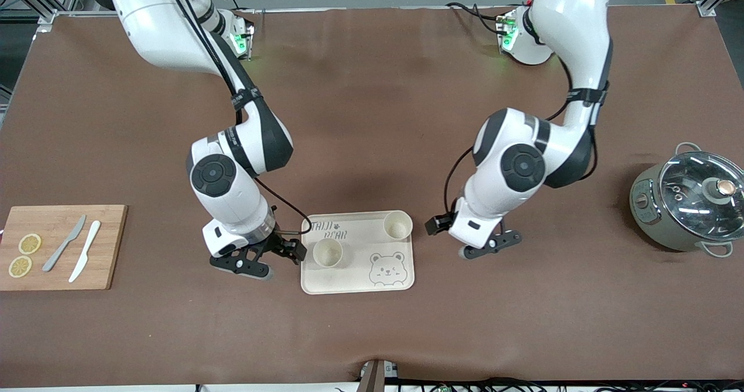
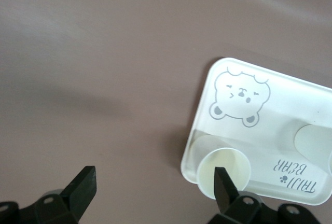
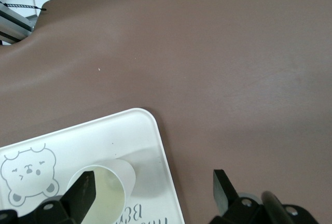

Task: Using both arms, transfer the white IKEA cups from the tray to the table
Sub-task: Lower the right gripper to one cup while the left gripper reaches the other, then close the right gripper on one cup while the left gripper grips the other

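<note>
On the brown table (image 1: 372, 118), near its middle, lies a cream tray (image 1: 401, 281) printed with a bear face and "TAIJI BEAR" lettering; both white cups stand upright on it. Cup 1 (image 1: 328, 253) sits close to the tray edge toward the right arm's end, just beside the right gripper (image 1: 273, 257); cup 2 (image 1: 398, 225) sits in the tray corner toward the left arm's end, farther from the front camera than cup 1.

Right gripper: high over the table at the tray edge, fingers (image 3: 224, 187) spread wide, holding nothing. Right wrist view shows cup 1 (image 3: 104, 190) partly hidden by one finger, w/ the tray rim (image 3: 161, 146) between the fingers.

Left gripper (image 1: 485, 246): high over bare table just off the tray edge toward the left arm's end, apart from cup 2; fingers (image 2: 83, 185) spread wide, empty. Left wrist view shows cup 2 (image 2: 224, 172) by one fingertip, w/ the tray (image 2: 290, 94) and bear print.

Toward the right arm's end: wooden cutting board (image 1: 104, 264) w/ two lemon slices (image 1: 29, 243), grey knife (image 1: 64, 243), white knife (image 1: 85, 259). Toward the left arm's end: grey-green pot (image 1: 651, 211) w/ glass lid (image 1: 700, 191).
</note>
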Motion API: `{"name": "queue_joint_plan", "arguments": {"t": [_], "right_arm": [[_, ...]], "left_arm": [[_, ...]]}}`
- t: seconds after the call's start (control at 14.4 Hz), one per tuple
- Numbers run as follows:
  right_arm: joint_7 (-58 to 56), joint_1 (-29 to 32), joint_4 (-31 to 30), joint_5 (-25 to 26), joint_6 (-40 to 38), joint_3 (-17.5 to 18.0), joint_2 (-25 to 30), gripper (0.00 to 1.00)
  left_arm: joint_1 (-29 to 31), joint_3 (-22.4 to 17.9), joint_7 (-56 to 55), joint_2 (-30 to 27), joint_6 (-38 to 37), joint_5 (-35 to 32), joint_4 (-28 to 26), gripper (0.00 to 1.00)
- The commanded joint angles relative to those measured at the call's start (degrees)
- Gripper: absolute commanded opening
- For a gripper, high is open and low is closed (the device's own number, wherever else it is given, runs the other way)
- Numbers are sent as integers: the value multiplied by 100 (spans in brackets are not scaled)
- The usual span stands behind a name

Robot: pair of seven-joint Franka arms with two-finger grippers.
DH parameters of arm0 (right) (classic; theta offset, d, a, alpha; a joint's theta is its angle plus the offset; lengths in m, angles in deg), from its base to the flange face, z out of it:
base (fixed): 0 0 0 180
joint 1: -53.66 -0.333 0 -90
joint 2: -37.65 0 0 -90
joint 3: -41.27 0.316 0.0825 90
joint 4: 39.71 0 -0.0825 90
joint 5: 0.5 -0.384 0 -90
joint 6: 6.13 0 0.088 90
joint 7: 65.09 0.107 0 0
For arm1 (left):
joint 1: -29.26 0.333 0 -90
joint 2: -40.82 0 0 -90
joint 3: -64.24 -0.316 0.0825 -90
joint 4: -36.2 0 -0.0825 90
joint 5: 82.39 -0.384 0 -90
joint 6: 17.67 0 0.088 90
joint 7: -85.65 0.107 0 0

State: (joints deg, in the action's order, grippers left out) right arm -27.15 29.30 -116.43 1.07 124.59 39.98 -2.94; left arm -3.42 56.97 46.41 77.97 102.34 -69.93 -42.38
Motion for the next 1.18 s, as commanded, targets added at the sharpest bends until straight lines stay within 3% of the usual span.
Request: {"name": "queue_joint_plan", "arguments": {"t": [0.0, 0.49, 1.11], "right_arm": [[231, -139, 236, 1, 59, -46, -239, 100], [530, -560, 219, 62, 164, -64, -476, 100], [530, -596, 166, 352, 366, -90, -678, 100]], "left_arm": [[-238, -64, -48, 319, 206, 11, 194, 100], [-494, -55, 22, 662, 488, -306, 150, 100], [-669, -46, 14, 996, 874, -297, 115, 100]]}}
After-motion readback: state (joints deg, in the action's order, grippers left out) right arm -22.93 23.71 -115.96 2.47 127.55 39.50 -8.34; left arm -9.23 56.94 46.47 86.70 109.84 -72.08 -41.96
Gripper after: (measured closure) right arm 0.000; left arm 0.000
